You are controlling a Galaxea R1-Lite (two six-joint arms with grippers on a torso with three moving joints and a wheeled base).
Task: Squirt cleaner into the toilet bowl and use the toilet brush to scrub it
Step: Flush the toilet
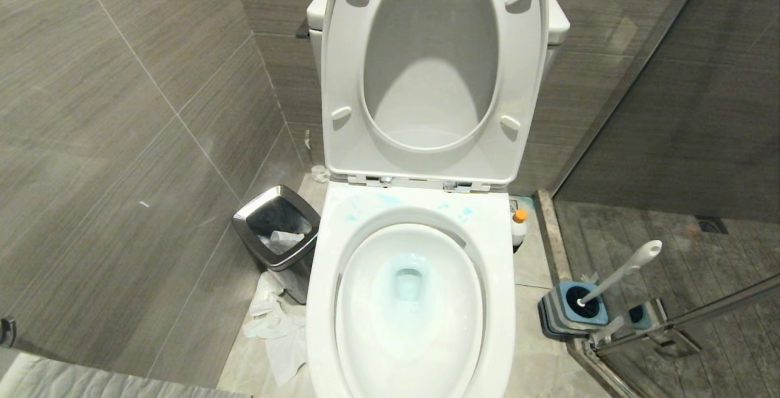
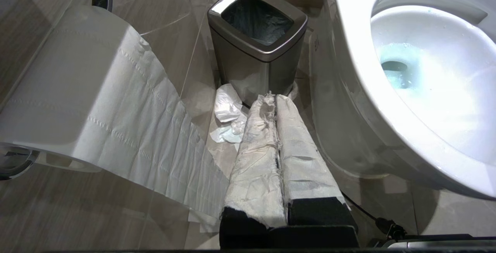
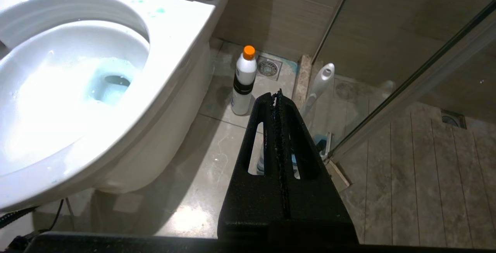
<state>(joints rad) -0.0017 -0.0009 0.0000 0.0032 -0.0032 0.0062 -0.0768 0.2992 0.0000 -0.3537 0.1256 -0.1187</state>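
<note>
The white toilet bowl [image 1: 323, 276] fills the middle of the head view, with pale turquoise water in its basin and blue spots on the back rim. Its seat and lid [image 1: 524, 81] stand upright. The cleaner [image 1: 519, 227], a pale bottle with an orange cap, stands on the floor right of the bowl. The toilet brush [image 1: 621, 273] leans in its blue-and-grey holder [image 1: 573, 309] further right. My right gripper [image 3: 277, 94] is shut on nothing, hanging above the floor short of the cleaner [image 3: 244, 82] and the brush handle [image 3: 319, 86]. My left gripper [image 2: 273, 100], its fingers wrapped in white paper, is shut beside the bowl's outer wall [image 2: 341, 90].
A chrome-rimmed bin [image 1: 277, 227] stands left of the bowl, with crumpled tissue [image 1: 277, 325] on the floor before it. A toilet paper roll [image 2: 77, 82] hangs close to my left arm. A glass shower partition [image 1: 670, 325] and its sill close the right side. A floor drain [image 3: 268, 67] lies behind the cleaner.
</note>
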